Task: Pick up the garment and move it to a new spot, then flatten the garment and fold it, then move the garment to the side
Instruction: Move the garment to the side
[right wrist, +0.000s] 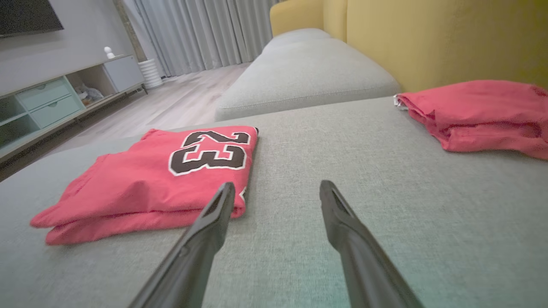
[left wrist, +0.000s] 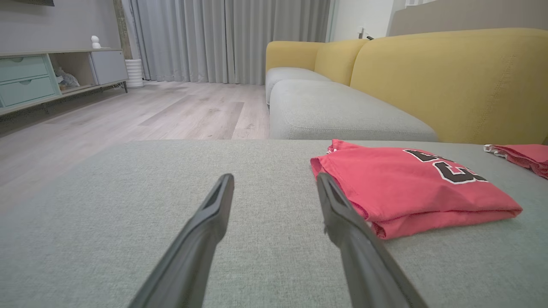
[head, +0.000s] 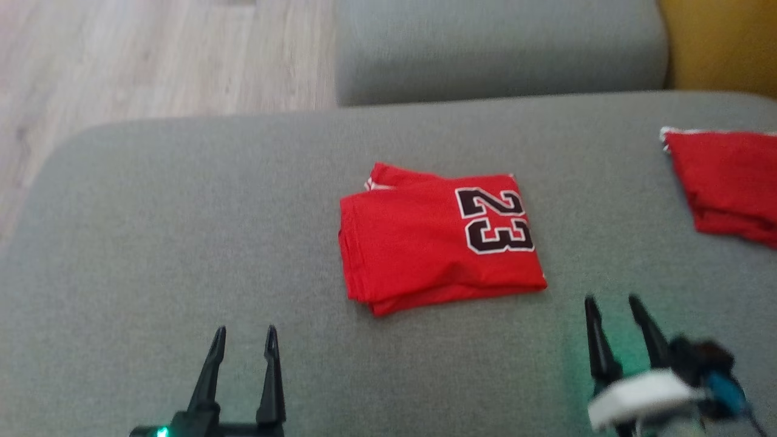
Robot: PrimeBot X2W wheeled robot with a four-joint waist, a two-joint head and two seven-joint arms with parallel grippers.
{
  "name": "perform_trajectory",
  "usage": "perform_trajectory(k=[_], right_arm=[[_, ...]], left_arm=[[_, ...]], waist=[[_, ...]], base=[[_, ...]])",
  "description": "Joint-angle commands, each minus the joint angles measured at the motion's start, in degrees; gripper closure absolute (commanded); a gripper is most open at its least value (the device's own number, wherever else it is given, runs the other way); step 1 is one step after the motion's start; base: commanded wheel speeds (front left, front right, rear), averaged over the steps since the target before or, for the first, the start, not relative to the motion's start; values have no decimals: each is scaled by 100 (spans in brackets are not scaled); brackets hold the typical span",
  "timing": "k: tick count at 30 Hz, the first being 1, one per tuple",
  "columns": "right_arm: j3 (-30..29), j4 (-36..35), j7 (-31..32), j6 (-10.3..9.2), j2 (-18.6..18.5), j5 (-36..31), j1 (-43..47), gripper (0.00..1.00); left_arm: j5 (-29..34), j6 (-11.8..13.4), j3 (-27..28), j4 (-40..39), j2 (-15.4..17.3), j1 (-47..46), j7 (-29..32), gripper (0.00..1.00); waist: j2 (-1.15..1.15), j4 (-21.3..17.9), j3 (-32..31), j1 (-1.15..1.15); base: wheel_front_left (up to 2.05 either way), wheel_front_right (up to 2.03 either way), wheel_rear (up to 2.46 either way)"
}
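Observation:
The garment (head: 437, 237) is a red jersey with a black "23", folded into a neat rectangle at the middle of the grey sofa cushion (head: 182, 243). My left gripper (head: 245, 332) stands open near the cushion's front edge, to the garment's lower left, with nothing between its fingers. In the left wrist view the garment (left wrist: 406, 188) lies just right of my left gripper (left wrist: 274, 179). My right gripper (head: 612, 301) is open too, just off the garment's lower right corner. The right wrist view has the garment (right wrist: 158, 175) left of my right gripper (right wrist: 276, 186), whose left finger (right wrist: 209, 222) crosses its near corner.
A second red garment (head: 728, 182) lies at the cushion's right edge (right wrist: 479, 115). Beyond the cushion stands another grey seat (head: 498, 48) with a yellow backrest (left wrist: 449, 81). Wooden floor (head: 152, 54) lies to the left, with a low cabinet (left wrist: 47, 77) and curtains behind.

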Motion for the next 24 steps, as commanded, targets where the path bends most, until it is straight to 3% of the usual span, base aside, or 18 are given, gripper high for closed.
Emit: perform_trajectory(k=[1, 6, 13, 14, 16, 20, 24], right_arm=[[198, 177, -63, 40, -14, 129, -807, 0], [474, 1078, 17, 40, -93, 252, -1887, 0], [720, 2612, 910, 40, -29, 864, -3220, 0], [793, 2782, 1039, 40, -13, 966, -3307, 16], [931, 3045, 1194, 40, 7, 1125, -3415, 100], [996, 3217, 813, 40, -79, 1210, -3615, 100], [1095, 3263, 387, 40, -450, 873, -3967, 100]], left_arm=[[-56, 77, 91, -298, -31, -387, -38, 0], [-7, 106, -104, -358, -31, -601, -38, 0], [0, 223, -373, -250, -31, -890, -38, 0], [-9, 247, -397, -234, -31, -912, -38, 0], [-27, 294, -422, -205, -31, -939, -38, 0], [-45, 397, -411, -232, -31, -957, -38, 0], [16, 433, -409, -277, -31, -1049, -38, 0]], waist=[[0, 21, 374, 0], [0, 86, 721, 0], [0, 346, 1000, 0], [0, 376, 1026, 0], [0, 411, 1072, 0], [0, 320, 1200, 0], [0, 63, 1394, 0]], base=[[0, 0, 0], [0, 0, 0], [0, 0, 0], [0, 0, 0], [0, 0, 0], [0, 0, 0], [0, 0, 0]])
